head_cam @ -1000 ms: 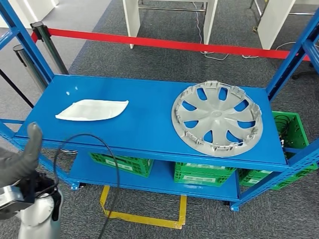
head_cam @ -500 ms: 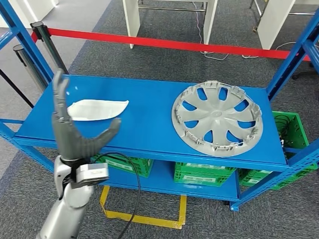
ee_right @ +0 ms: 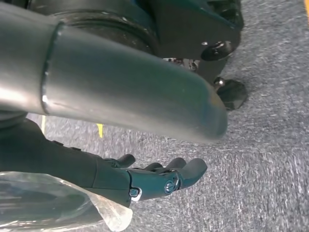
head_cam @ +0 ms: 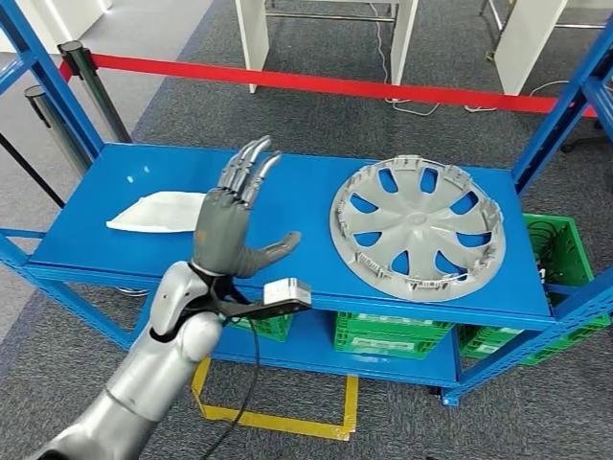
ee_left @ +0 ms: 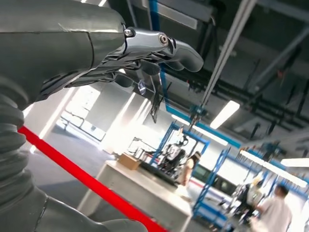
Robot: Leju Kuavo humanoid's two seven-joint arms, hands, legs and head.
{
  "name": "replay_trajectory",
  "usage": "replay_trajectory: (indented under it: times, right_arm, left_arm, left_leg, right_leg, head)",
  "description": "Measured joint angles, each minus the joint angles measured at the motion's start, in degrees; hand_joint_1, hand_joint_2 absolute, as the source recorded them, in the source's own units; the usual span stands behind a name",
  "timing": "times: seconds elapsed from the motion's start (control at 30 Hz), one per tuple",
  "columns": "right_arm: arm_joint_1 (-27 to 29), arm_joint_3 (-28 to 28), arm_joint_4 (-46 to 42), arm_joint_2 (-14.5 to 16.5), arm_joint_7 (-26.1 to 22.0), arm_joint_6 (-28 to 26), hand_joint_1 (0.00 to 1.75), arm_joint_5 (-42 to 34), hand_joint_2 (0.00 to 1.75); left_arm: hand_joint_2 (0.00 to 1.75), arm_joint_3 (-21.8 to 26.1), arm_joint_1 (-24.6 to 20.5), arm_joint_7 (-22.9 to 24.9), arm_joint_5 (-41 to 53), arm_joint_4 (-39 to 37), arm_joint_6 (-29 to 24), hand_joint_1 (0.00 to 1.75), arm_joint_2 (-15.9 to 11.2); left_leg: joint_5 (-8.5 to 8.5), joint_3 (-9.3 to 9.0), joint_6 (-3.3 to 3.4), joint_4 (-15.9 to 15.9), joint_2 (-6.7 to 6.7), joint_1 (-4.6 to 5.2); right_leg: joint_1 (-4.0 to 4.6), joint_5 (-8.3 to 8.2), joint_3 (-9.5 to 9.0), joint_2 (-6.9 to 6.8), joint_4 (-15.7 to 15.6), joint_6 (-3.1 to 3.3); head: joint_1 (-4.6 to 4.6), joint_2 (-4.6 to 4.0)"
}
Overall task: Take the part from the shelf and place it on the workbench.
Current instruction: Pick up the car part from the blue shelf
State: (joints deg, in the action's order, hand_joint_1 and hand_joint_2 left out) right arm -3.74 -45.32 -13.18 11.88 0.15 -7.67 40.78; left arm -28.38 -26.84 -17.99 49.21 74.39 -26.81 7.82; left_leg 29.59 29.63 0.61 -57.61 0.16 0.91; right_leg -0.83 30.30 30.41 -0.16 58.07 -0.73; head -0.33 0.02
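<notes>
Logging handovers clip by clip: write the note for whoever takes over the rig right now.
Left hand: raised over the shelf front, fingers spread, holding nothing.
Right hand: hanging by the floor, fingers apart, holding nothing.
Grey wheel cover: flat on the shelf's right half, untouched. White sheet lies on the left half.
Done: nothing yet.
Left: grasp the part, lift it, place it on the workbench.

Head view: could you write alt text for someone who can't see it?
The robot's left hand is raised, fingers spread, over a blue metal shelf, between a flat white plastic bag and a round grey plastic hubcap.
</notes>
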Motion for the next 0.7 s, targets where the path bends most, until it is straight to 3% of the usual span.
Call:
replay_trajectory:
  times: [0.7]
  right_arm:
    - [-0.3, 3.3, 0.6, -0.5, 3.2, 3.1, 0.00, 5.1, 0.00]
  left_arm:
    - [1.75, -2.5, -22.0, 11.8, 18.0, -32.0, 6.1, 0.00, -1.6]
  left_leg:
    - [-0.02, 0.03, 0.01, 0.0, 0.00, 0.00]
  right_leg:
    - [0.00, -0.03, -0.02, 0.00, 0.0, 0.00]
  head:
    - [0.00, 0.00]
